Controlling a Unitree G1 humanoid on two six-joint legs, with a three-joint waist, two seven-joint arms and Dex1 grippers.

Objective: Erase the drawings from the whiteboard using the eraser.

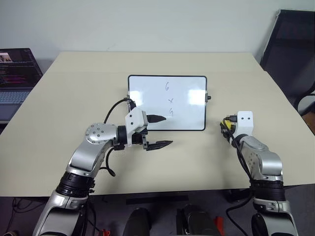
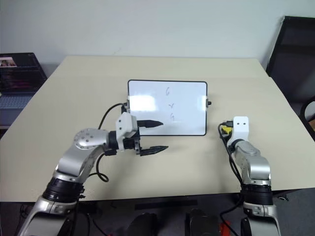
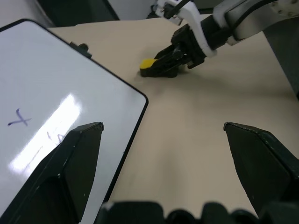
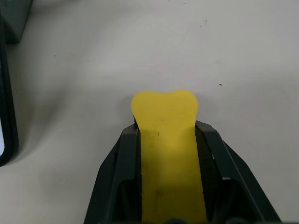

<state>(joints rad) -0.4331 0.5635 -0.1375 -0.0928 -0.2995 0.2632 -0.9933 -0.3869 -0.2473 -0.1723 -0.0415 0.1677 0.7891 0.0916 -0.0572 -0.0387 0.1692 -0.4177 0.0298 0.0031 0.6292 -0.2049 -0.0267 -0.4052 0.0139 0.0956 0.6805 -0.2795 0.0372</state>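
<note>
I have the right claw pinched on the yellow eraser, low on the tabletop just off the whiteboard — the board lies to its left. The drawings run in a column up the middle, untouched. My left claw hangs spread over the board's near edge — the right does the wiping

On the whiteboard I read the drawings: a 6, an x, a 9, stacked beyond my left jaws.
</note>
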